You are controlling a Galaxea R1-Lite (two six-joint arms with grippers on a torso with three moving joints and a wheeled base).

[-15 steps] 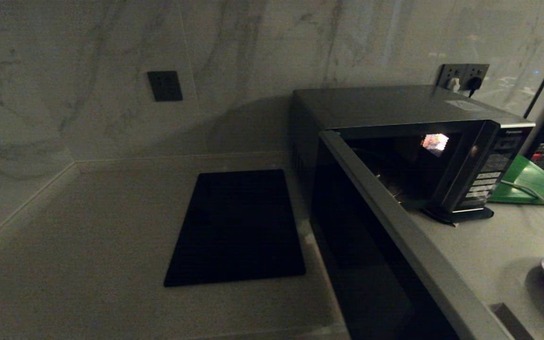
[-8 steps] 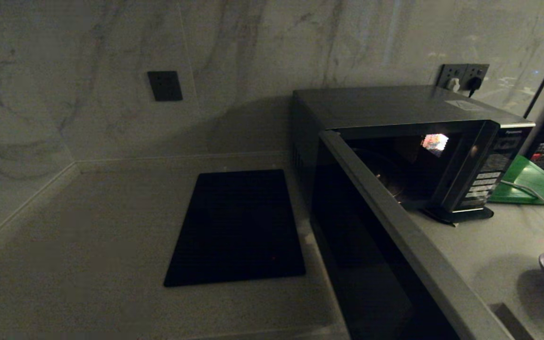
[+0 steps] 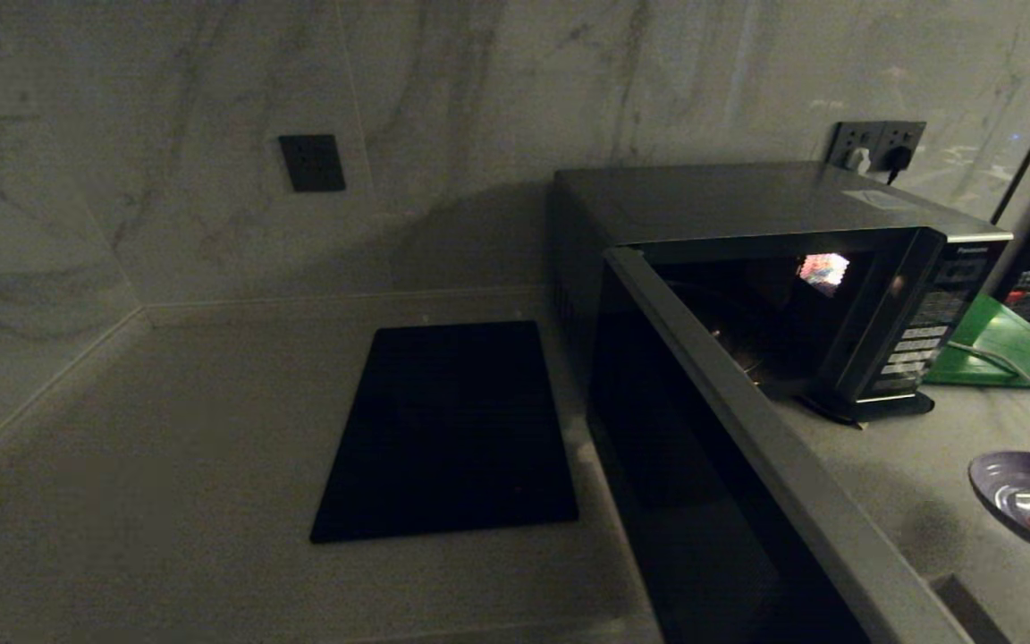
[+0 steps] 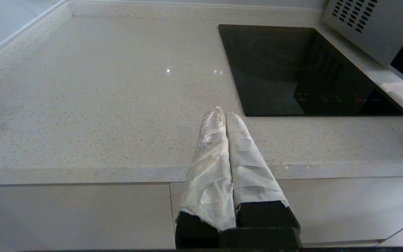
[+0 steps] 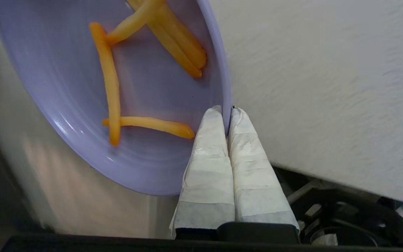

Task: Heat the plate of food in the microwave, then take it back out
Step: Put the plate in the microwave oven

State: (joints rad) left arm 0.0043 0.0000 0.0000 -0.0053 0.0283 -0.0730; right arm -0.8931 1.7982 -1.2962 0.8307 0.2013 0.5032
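The microwave (image 3: pixel 747 206) stands on the counter at the right with its door (image 3: pixel 747 429) swung wide open toward me and the cavity lit by a small glow. The plate of food (image 3: pixel 1029 492), lilac with orange-yellow sticks, hangs above the counter at the right edge of the head view, in front of the microwave. My right gripper (image 5: pixel 226 111) is shut on the plate's rim (image 5: pixel 222 80), one wrapped finger on each side. My left gripper (image 4: pixel 221 113) is shut and empty over the counter's front edge.
A flat black cooktop slab (image 3: pixel 452 429) lies in the counter left of the microwave. A green board (image 3: pixel 1007 349) and a white cable (image 3: pixel 998 362) lie right of the microwave. Wall sockets (image 3: pixel 877 143) sit behind it.
The plate has moved left and further into the head view, rising off the counter in my right gripper. The left arm has not moved.
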